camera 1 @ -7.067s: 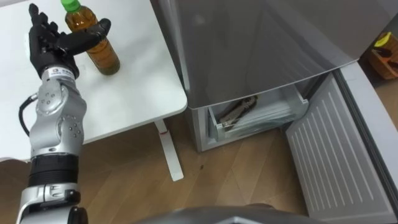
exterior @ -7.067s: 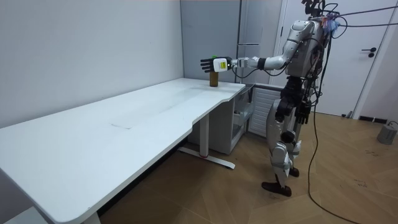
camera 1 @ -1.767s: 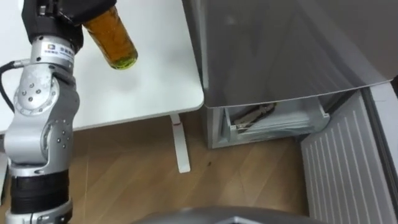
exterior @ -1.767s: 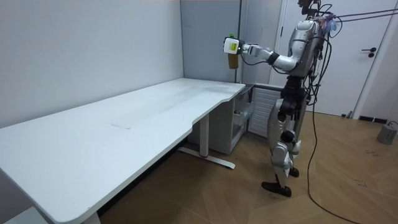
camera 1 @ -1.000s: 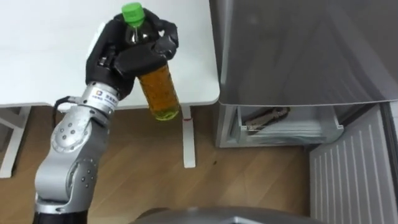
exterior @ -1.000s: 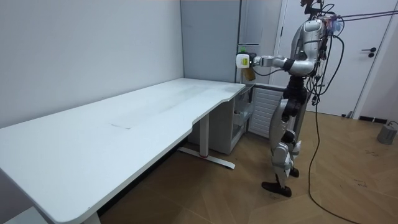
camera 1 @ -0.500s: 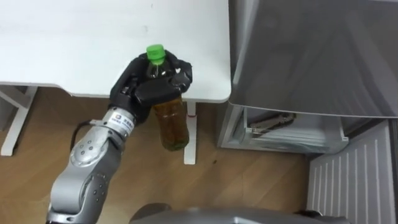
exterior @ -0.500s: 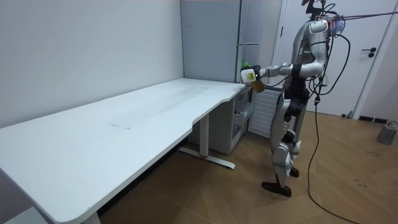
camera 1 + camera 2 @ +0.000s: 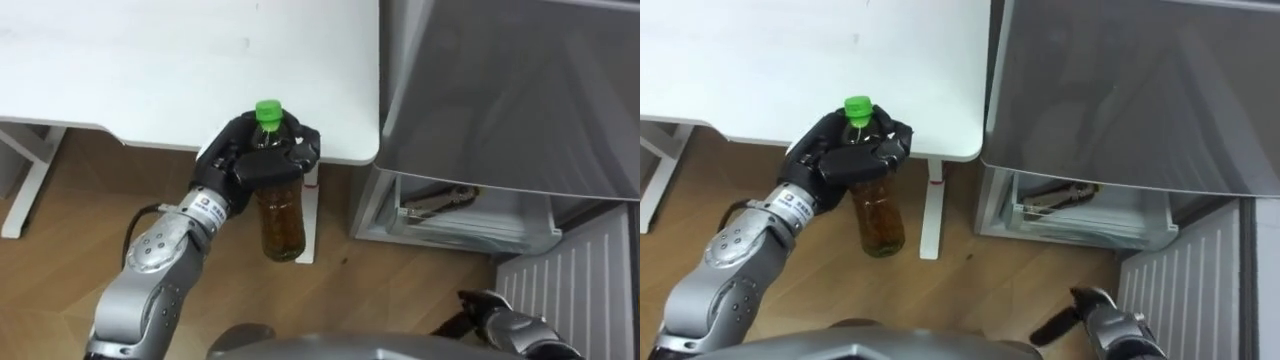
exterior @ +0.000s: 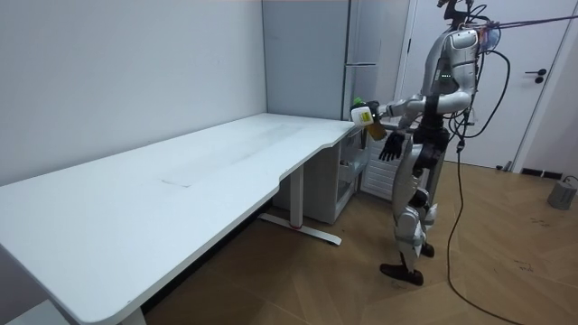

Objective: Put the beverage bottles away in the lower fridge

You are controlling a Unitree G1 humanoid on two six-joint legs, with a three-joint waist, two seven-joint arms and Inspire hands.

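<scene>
Lowered since a moment ago, the bottle hangs off the table edge, its neck wrapped by fingers of the left hand; right hand fingers spread. Best kept upright, carried rightward from those fingers into the lower fridge.

White flat tabletop spans ten to twelve o'clock; its white leg and the grey fridge, at two, stand on brown wood-plank floor.

2 eye views: head, steep down, close | room view: standing off, side-on | shared: table corner, fridge
</scene>
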